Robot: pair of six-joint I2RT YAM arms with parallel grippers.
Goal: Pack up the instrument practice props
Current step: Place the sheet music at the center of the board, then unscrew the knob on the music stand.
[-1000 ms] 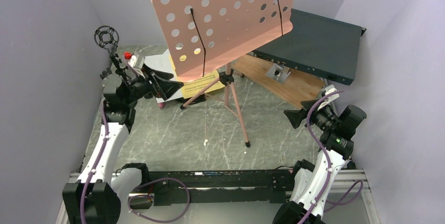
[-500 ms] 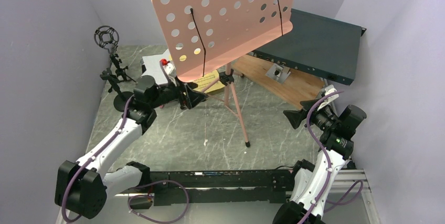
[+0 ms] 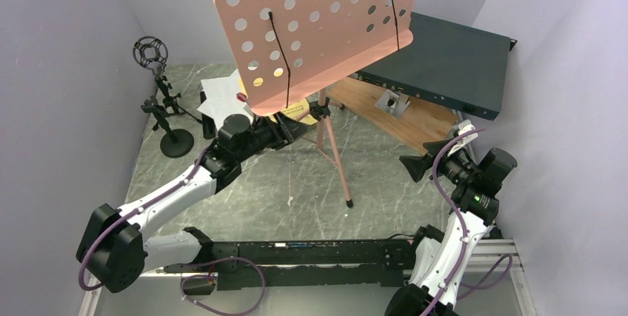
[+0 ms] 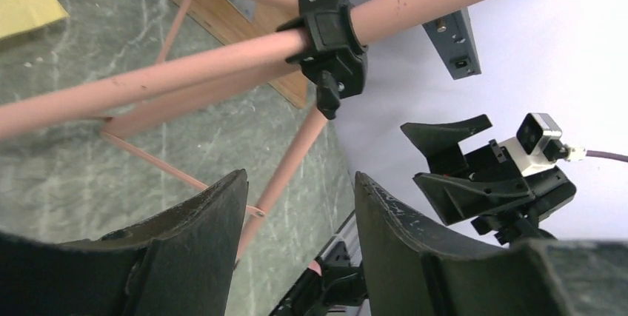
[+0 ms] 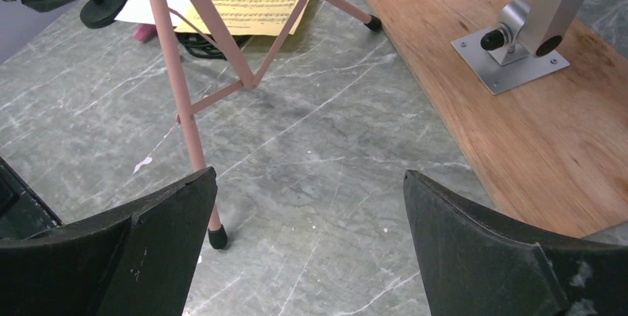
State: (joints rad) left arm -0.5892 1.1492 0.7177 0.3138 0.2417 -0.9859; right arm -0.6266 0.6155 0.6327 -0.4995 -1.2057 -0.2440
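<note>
Left end effector point(image 4: 300, 179), jaws apart and empty, faces the pink stand's pole point(image 4: 185, 72) at twelve o'clock, lying crosswise, probably untouched.

The left gripper point(image 3: 295, 131) is no longer by the mic holder point(image 3: 176, 142); it now reaches under the pink music desk point(image 3: 333, 61), near the tripod legs point(image 3: 335, 157). Its jaws are narrower than before.
</note>
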